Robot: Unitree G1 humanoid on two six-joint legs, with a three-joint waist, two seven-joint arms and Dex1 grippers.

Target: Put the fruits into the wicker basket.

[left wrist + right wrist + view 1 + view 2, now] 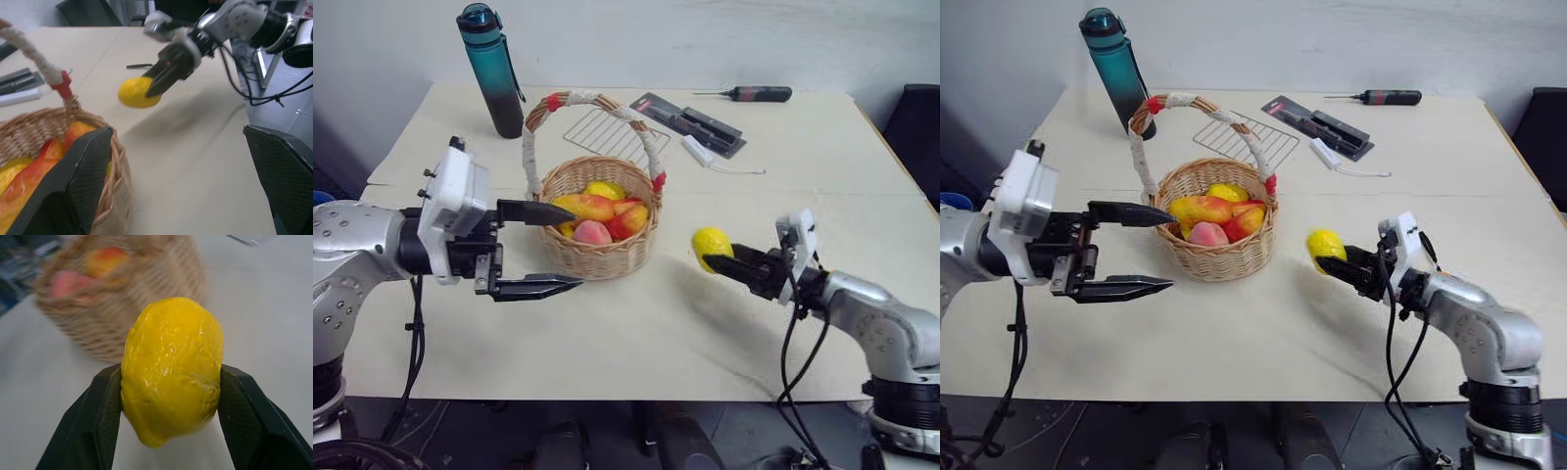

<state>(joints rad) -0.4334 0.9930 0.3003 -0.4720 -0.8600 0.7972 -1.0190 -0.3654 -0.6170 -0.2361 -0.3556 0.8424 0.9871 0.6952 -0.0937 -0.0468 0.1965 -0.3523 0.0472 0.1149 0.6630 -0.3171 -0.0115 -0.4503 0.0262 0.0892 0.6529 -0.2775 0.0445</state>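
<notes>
Right tool (722,260) gripping lemon (711,243) above tabletop (636,333) — basket (597,257) beyond it; left tool (553,248) gaping wide, holding nothing.

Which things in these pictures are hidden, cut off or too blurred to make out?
- Fruits low in the basket: covered by the top ones and the wall, so no count.
- Basket in the right wrist view: blurred, partly behind the lemon.
- Package at the table's far side: too small to read.
- Basket in the left wrist view: cut by the edge, partly behind the left gripper's finger.
</notes>
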